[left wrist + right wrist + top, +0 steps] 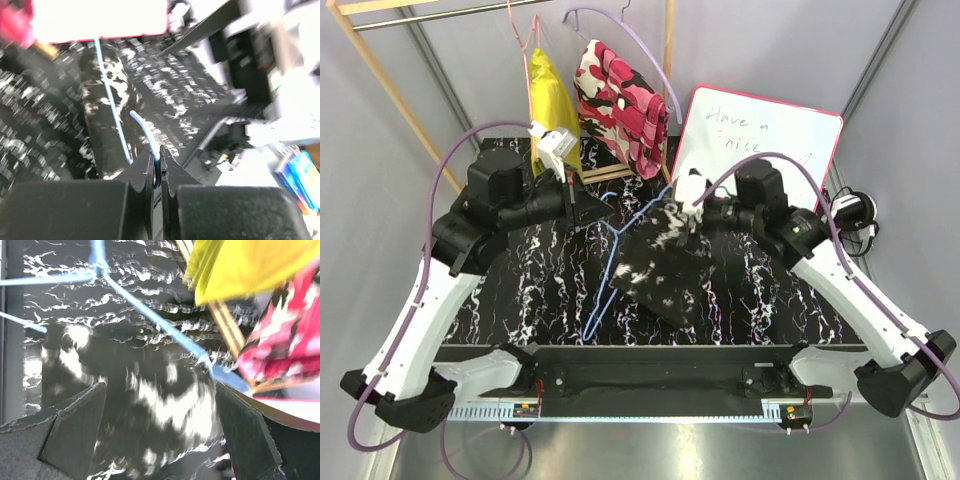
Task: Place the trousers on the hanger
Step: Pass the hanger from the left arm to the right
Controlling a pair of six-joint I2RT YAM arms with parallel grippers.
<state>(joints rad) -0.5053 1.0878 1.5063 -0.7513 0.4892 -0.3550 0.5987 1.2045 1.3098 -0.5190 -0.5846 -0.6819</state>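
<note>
The light-blue wire hanger point(603, 280) is tilted over the black table, and my left gripper point(596, 211) holds its hook end. In the left wrist view the jaws point(160, 162) are shut on the blue hook, with the hanger wire point(114, 107) running away over a strip of the trousers point(102, 85). The black, white-blotched trousers point(667, 265) lie across the hanger's right side and hide that part. My right gripper point(686, 216) hovers just above their upper edge. Its fingers point(75, 432) stand wide apart over the trousers point(150, 400), gripping nothing, and the hanger wire point(150, 315) passes beyond them.
A wooden rack at the back holds a yellow garment point(552, 100), a pink camouflage garment point(620, 105), a pink hanger point(525, 50) and a lilac hanger point(620, 25). A whiteboard point(760, 135) leans at the back right. A black bar point(650, 375) runs along the near edge.
</note>
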